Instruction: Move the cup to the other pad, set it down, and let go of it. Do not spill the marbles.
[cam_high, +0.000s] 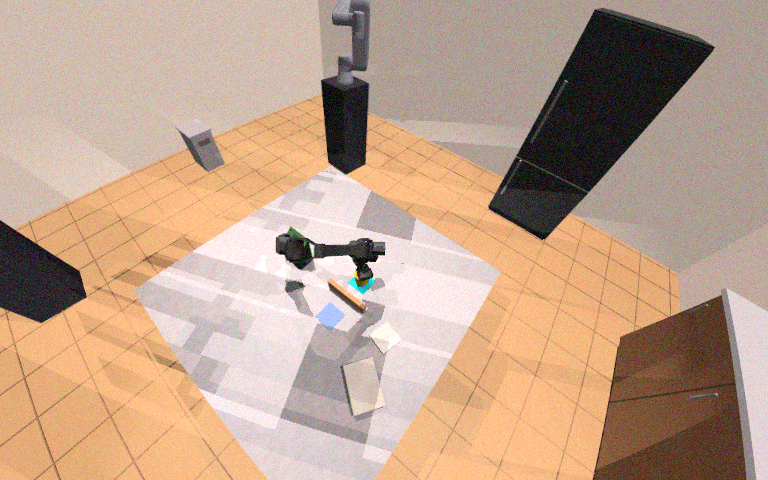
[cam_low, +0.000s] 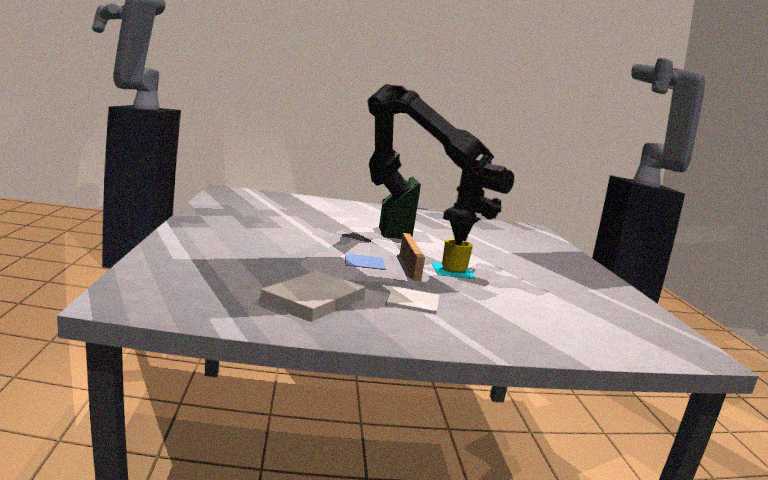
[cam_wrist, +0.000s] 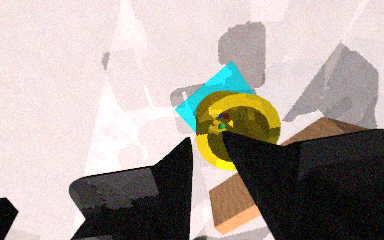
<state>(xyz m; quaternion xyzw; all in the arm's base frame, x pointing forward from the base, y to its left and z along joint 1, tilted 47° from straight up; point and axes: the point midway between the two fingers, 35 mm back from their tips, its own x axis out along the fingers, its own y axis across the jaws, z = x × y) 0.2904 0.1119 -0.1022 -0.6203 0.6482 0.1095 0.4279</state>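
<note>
The yellow cup (cam_high: 358, 281) (cam_low: 456, 258) (cam_wrist: 272, 120) stands upright on the cyan pad (cam_high: 363, 289) (cam_low: 437, 268) (cam_wrist: 220, 82). Several small marbles (cam_wrist: 222, 125) lie inside the cup in the wrist view. My gripper (cam_low: 461, 242) (cam_wrist: 206, 138) points down at the cup's rim and is part open. In the wrist view one fingertip is over the cup's inside and the other is outside its wall, with a gap between them. The blue pad (cam_high: 329, 315) (cam_low: 365, 261) is bare, on the other side of the wooden barrier.
The wooden barrier (cam_high: 346, 295) (cam_low: 413, 257) (cam_wrist: 230, 197) stands upright between the two pads, close to the cup. A white flat tile (cam_high: 385, 337) (cam_low: 413, 300) and a beige slab (cam_high: 363, 386) (cam_low: 312, 293) lie farther from my arm's base.
</note>
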